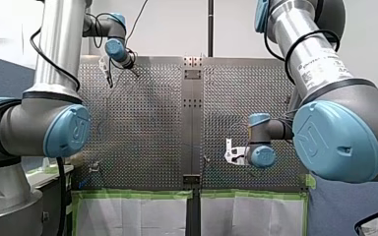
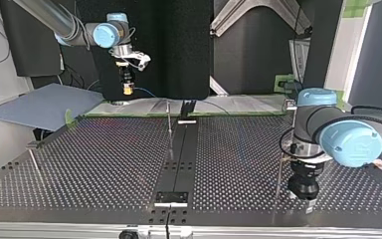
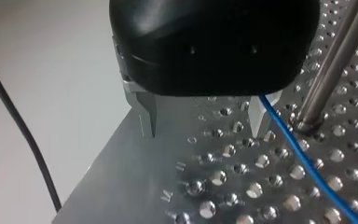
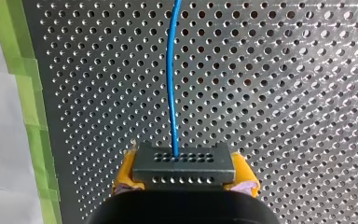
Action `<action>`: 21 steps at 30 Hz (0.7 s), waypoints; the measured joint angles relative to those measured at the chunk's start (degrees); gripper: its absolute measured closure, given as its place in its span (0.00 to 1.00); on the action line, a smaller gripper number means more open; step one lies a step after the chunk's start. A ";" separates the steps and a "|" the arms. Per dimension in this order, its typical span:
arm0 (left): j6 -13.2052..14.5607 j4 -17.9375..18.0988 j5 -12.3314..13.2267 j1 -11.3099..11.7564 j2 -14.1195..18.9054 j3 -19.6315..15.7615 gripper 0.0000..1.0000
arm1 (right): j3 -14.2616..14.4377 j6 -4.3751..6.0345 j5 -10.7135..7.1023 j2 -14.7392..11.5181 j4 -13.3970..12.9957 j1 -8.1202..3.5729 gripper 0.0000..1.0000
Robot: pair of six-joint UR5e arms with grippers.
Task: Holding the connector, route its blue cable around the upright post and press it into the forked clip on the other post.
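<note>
My right gripper is clamping the connector, blue cable running ahead; my left gripper is hovering, fingers apart, beside a post; routing is looking barely begun; next needs a taut sweep around it.

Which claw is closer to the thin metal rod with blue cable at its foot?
Left. My left gripper stands just beside the thin upright metal rod; my right gripper, clamping the dark perforated connector, hangs far off.
</note>
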 joint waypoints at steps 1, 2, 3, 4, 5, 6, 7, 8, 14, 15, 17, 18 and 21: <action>0.09 0.02 -0.14 0.04 0.00 -0.14 0.02 | -0.01 0.00 0.00 0.00 0.01 0.00 1.00; 0.21 0.06 -0.25 0.08 0.00 -0.34 0.02 | -0.01 0.00 0.00 0.00 0.03 0.00 1.00; 0.35 0.22 -0.36 0.11 0.01 -0.69 0.02 | -0.01 0.00 0.00 -0.01 0.04 0.00 1.00; 0.43 0.42 -0.40 0.12 0.01 -1.02 0.02 | 0.00 -0.01 0.00 0.00 0.04 0.00 1.00; 0.50 0.64 -0.42 0.13 0.02 -1.36 0.02 | -0.01 -0.02 0.00 0.00 0.05 0.00 1.00; 0.55 0.93 -0.44 0.17 0.01 -1.76 0.02 | -0.01 -0.03 0.00 0.01 0.06 0.00 1.00; 0.58 1.13 -0.45 0.18 -0.01 -2.00 0.02 | 0.00 -0.04 0.00 0.01 0.07 0.00 1.00; 0.60 1.28 -0.45 0.16 -0.02 -2.20 0.02 | -0.01 -0.04 0.00 0.00 0.09 0.00 1.00; 0.64 1.64 -0.48 0.17 -0.04 -2.64 0.02 | 0.01 -0.06 0.00 0.02 0.18 0.00 1.00; 0.64 1.64 -0.51 0.22 -0.02 -2.65 0.02 | 0.01 -0.08 0.00 0.01 0.23 0.00 1.00; 0.65 1.70 -0.56 0.32 -0.01 -2.82 0.02 | 0.02 -0.11 0.00 0.00 0.31 0.00 1.00; 0.65 1.83 -0.57 0.39 -0.01 -3.03 0.02 | 0.03 -0.12 0.00 -0.01 0.35 0.00 1.00; 0.63 2.60 -0.56 0.58 -0.02 -3.86 0.02 | 0.00 -0.14 0.00 -0.03 0.39 0.00 1.00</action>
